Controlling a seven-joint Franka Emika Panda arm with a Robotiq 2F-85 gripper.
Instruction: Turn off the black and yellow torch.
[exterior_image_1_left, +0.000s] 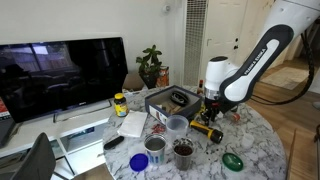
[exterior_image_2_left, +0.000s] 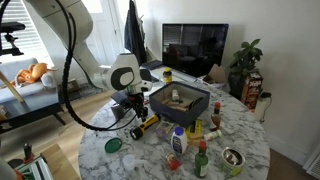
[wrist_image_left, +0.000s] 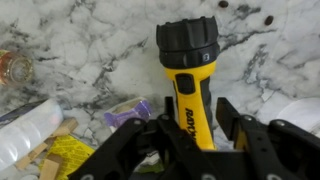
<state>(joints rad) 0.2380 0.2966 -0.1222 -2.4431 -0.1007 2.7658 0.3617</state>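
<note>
The black and yellow torch (wrist_image_left: 187, 70) lies on the marble table (wrist_image_left: 280, 60), with its black head pointing away from the wrist camera. It also shows in both exterior views (exterior_image_1_left: 208, 131) (exterior_image_2_left: 146, 126), well in from the table edge. My gripper (wrist_image_left: 197, 100) is low over the torch, with a finger on each side of the yellow body. The fingers are open, and a gap shows on the right side. The gripper also shows in both exterior views (exterior_image_1_left: 210, 118) (exterior_image_2_left: 137, 112). I cannot tell whether the torch's light is on.
A black box (exterior_image_1_left: 170, 100) (exterior_image_2_left: 180, 100) stands beside the gripper. Cups and tins (exterior_image_1_left: 177, 125), a green lid (exterior_image_1_left: 232, 160) (exterior_image_2_left: 113, 145), bottles (exterior_image_2_left: 178, 140) and a yellow-lidded jar (exterior_image_1_left: 120, 104) crowd the table. A purple item (wrist_image_left: 128, 110) and wrappers lie left of the torch.
</note>
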